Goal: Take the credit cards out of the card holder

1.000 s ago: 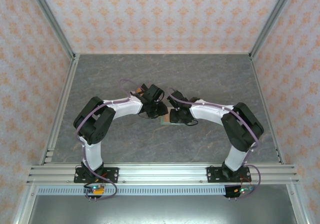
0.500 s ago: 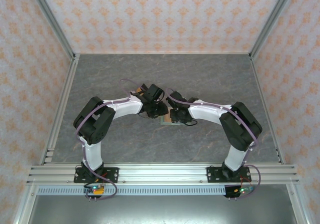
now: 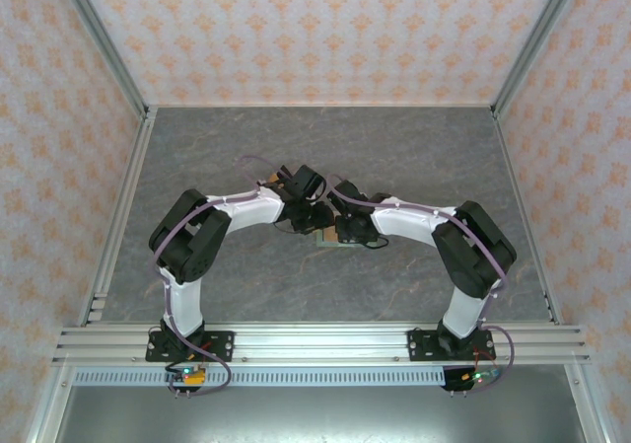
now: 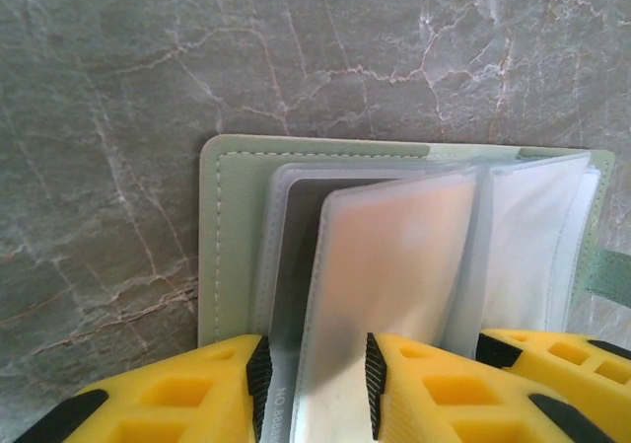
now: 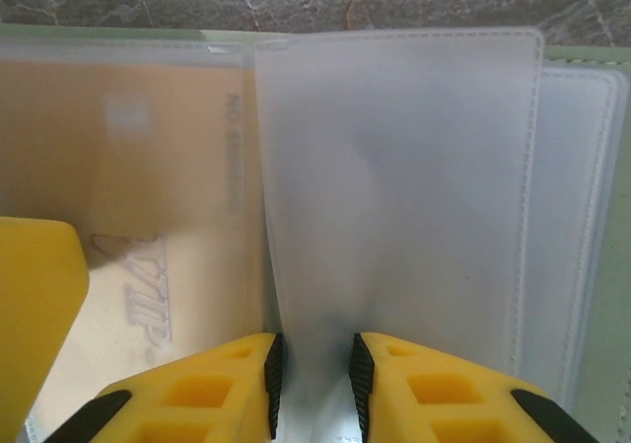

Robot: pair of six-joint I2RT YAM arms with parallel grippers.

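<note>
On the left, our left fingers [image 4: 261,374] are part open over the clear sleeves [image 4: 394,265] of the card holder [image 4: 232,226]. It lies open on the marbled tabletop [image 4: 118,88], between both arms. A golden-brown credit card [image 5: 128,216] sits inside one sleeve. On the right, our right fingers [image 5: 274,374] pinch a frosted sleeve [image 5: 394,186].

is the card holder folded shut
No, the card holder lies open, its clear sleeves fanned up.
</note>
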